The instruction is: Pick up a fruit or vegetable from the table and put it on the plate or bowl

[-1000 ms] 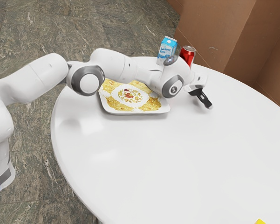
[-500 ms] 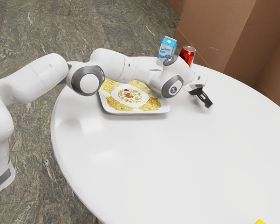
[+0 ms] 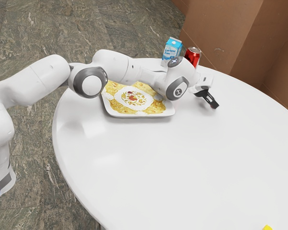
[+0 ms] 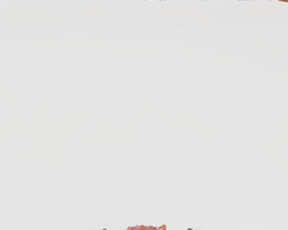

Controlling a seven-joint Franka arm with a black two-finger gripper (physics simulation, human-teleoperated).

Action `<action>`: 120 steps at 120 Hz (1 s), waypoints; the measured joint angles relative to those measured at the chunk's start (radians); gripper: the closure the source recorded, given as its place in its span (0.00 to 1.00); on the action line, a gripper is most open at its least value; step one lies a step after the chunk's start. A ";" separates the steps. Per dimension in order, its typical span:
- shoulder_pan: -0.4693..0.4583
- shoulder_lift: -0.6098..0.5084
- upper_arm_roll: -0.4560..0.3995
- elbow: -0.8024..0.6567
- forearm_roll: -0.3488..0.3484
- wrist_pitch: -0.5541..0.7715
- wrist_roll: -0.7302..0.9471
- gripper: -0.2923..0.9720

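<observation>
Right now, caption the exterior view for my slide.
Arm stretched across the patterned plate, gripper over white table near red can.

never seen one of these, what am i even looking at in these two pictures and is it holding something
This is a simulated white robot arm at a round white table. The exterior view comes from a camera at the arm's side, and the arm reaches in from that view's left. The black tool at its end is over the table, just to the exterior view's right of a squarish plate with a yellow pattern. Behind the arm stand a blue and white milk carton and a red can. A small yellow thing lies at the table's near edge.

The wrist view comes from a camera on the arm's hand, looking over bare tabletop. At its lower edge is a small red-orange thing, right at the tool. It may be the fruit meant for the plate, but I cannot tell whether it is gripped.
</observation>
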 joint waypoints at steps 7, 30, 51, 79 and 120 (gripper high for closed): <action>0.001 0.000 0.000 0.000 0.000 0.001 -0.002 0.64; 0.020 -0.092 0.007 -0.098 -0.154 0.000 -0.016 0.66; -0.008 -0.608 0.153 -0.574 -0.265 -0.003 -0.074 0.68; -0.143 -1.341 0.359 -1.257 -0.292 -0.086 -0.223 0.66; -0.118 -1.712 0.365 -1.578 -0.291 -0.360 -0.431 0.65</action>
